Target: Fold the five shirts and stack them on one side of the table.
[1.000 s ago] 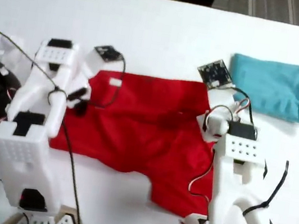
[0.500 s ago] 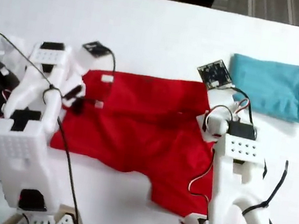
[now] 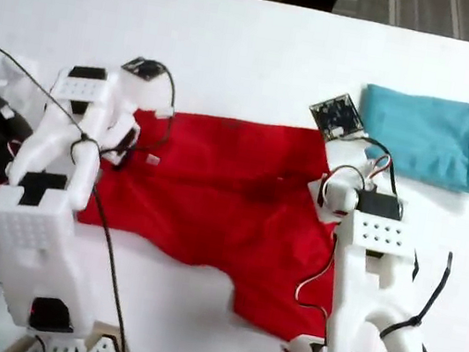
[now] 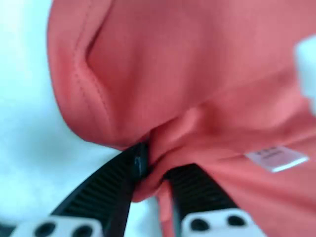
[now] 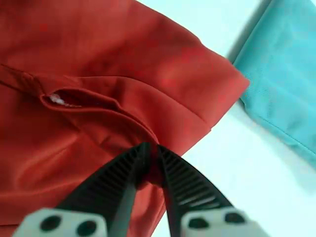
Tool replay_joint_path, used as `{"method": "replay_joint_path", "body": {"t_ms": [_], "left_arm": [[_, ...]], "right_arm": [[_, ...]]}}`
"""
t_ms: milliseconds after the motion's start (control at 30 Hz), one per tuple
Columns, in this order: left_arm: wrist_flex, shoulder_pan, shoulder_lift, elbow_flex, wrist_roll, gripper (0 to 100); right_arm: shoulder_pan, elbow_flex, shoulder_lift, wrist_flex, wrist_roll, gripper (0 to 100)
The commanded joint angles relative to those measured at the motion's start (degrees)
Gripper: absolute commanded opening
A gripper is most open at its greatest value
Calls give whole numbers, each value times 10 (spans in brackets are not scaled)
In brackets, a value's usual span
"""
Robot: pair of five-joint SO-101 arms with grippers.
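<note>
The red shirt [image 3: 230,202] lies spread across the middle of the table [image 3: 238,43], with a folded teal shirt [image 3: 428,140] near its far right corner. The left hand [image 4: 154,165] is clamped on a small fold at one edge of the red shirt, and the right hand [image 5: 152,150] is clamped on a ridge of cloth near the opposite corner.

Both pinches look thin, so cloth could slip out if it is lifted sharply. If one side is pulled harder, the shirt may be dragged crooked or bunched. The teal shirt could be nudged, since it lies just beside the right corner.

The clamping is shown by the wrist views alone, while a white label [image 4: 276,158] shows in the high view too. The whole layout and the uneven near hem are given by the high view.
</note>
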Motion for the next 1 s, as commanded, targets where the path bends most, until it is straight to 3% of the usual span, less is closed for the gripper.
{"method": "replay_joint_path", "body": {"t_ms": [0,233,333,433,633,967], "left_arm": [[38,-4,-28,-21,5,27],[137,0,-126,-66,0,28],[154,4,-127,-65,-40,65],[144,4,-128,-61,-38,115],[113,6,-127,-58,-39,62],[63,4,-127,-57,-37,165]], "right_arm": [[0,-2,-27,-8,6,18],[-2,-3,-27,-9,6,18],[-2,-3,-27,-9,6,18],[-1,-3,-27,-9,5,18],[0,-3,-27,-7,5,18],[0,-3,-27,-7,3,18]]}}
